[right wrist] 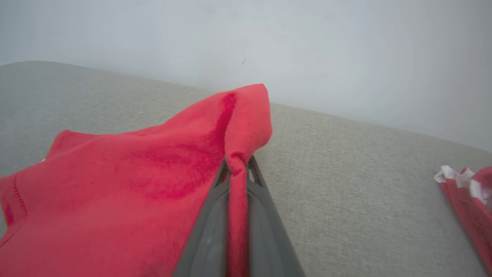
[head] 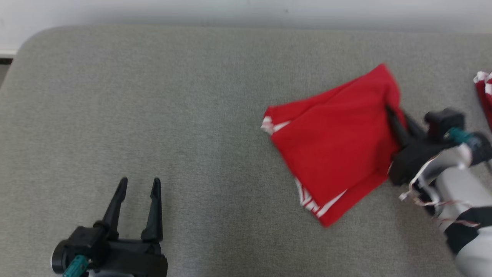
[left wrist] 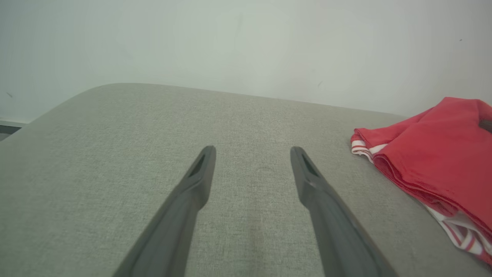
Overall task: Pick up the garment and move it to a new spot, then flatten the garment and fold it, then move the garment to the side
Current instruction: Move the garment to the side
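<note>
The garment (head: 334,146) is a folded red piece with white-striped hems, lying right of centre on the grey padded table (head: 192,115). My right gripper (head: 388,109) is shut on the garment's right edge, and the cloth rises toward the pinch. In the right wrist view a fold of the red garment (right wrist: 153,184) runs between the two closed fingers (right wrist: 215,215), bunching above the gripper (right wrist: 236,161). My left gripper (head: 139,184) stands open at the lower left, over bare table, with nothing between its fingers (left wrist: 192,188). The left wrist view shows the garment (left wrist: 434,161) far to its right.
A second red cloth with white stripes (head: 485,94) lies at the table's right edge, also seen as the striped cloth (right wrist: 471,200) in the right wrist view. A pale wall (head: 246,11) runs behind the table's far edge.
</note>
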Controlling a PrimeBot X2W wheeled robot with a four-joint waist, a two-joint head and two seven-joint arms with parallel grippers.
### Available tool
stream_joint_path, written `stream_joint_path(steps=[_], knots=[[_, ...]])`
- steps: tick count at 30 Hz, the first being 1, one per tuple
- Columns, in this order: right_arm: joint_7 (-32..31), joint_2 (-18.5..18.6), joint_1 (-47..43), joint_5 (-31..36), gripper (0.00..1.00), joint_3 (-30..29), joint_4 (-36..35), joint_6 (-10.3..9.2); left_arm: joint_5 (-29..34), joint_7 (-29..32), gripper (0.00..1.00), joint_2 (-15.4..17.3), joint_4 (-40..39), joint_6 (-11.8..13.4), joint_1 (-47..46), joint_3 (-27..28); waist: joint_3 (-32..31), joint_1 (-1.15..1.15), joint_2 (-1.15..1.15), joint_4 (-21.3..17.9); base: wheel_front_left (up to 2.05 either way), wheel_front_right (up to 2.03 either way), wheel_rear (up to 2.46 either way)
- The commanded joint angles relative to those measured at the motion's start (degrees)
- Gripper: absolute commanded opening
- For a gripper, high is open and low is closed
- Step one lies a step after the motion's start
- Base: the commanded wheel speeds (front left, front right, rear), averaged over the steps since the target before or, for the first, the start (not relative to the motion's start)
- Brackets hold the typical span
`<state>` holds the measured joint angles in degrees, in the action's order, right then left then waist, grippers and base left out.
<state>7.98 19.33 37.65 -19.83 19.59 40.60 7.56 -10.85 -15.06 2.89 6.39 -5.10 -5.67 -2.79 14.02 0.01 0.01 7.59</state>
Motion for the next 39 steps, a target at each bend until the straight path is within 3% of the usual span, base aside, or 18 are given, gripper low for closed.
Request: stream_joint_path(steps=[1, 11, 23, 33, 39], knots=[[-0.4, 1.89, 1.74, -0.34, 0.0, 0.14, -0.75, -0.18, -0.69, -0.1, 1.0, 0.01, -0.59, 0.05, -1.76, 0.08, 4.89, -0.01, -0.01, -2.17, 0.0, 0.0, 0.0], [-1.93, 15.65, 10.38, -3.15, 0.0, -1.41, -6.88, -0.18, 2.08, -0.07, 1.0, 0.39, -3.62, -0.61, -7.04, 1.39, 15.33, -0.01, -0.01, -8.47, 0.0, 0.0, 0.0], [-5.64, 27.76, 11.86, -5.96, 0.0, -5.14, -12.82, -0.18, 4.95, -0.08, 1.0, 2.0, -8.62, -1.28, -7.87, 2.0, 21.25, -0.01, -0.01, -13.52, 0.0, 0.0, 0.0], [-10.95, 36.67, 13.94, -7.48, 0.0, -5.11, -12.18, -0.18, 5.8, -0.04, 1.0, 1.91, -10.05, -1.56, -8.45, 0.54, 23.08, -0.01, -0.01, -13.76, 0.0, 0.0, 0.0], [-12.06, 39.37, 16.09, -8.48, 0.0, -4.08, -8.32, -0.19, 5.8, -0.04, 1.0, 2.12, -10.69, -1.68, -9.07, 0.33, 23.9, -0.01, -0.01, -13.29, 0.0, 0.0, 0.0]])
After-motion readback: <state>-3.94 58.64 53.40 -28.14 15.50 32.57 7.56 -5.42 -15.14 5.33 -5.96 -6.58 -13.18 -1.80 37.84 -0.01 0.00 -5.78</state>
